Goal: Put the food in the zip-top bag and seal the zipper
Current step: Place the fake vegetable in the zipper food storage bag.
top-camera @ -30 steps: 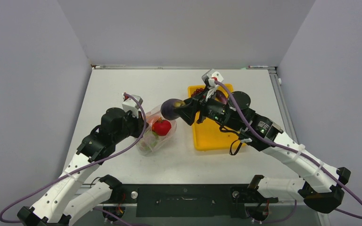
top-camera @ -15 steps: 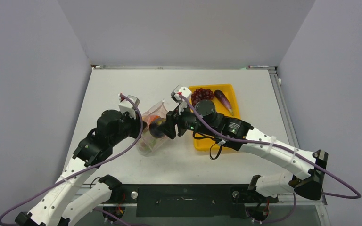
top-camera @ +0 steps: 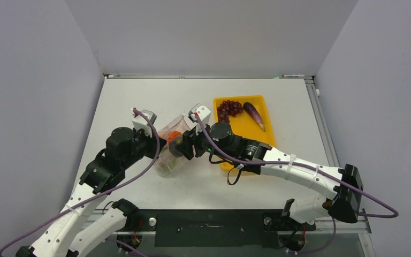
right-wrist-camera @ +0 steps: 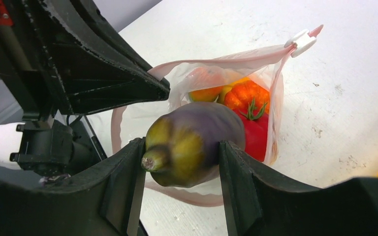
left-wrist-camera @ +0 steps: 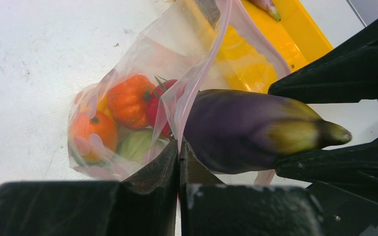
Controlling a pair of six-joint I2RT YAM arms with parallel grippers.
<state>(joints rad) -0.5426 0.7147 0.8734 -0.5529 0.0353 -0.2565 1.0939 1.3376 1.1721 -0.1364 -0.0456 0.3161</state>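
The zip-top bag point(top-camera: 167, 160) sits left of centre in the top view, mouth gaping, with an orange pumpkin point(left-wrist-camera: 128, 98), a red tomato point(right-wrist-camera: 256, 132) and a green fruit point(left-wrist-camera: 135, 145) already inside. A purple eggplant point(right-wrist-camera: 194, 140) hangs right at that mouth, clamped in the right gripper point(right-wrist-camera: 182, 147), not yet released. The left gripper point(left-wrist-camera: 179, 150) pinches the bag's rim, jaws pressed together. Upper right, the yellow tray point(top-camera: 249, 128) holds a grape bunch point(top-camera: 229, 108) and a second eggplant point(top-camera: 255, 114). I'd call it about halfway, and the zipper point(left-wrist-camera: 216, 44) is unsealed.

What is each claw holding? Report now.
Left claw: closed on the clear plastic zip-top bag's edge.
Right claw: closed on the purple toy eggplant.
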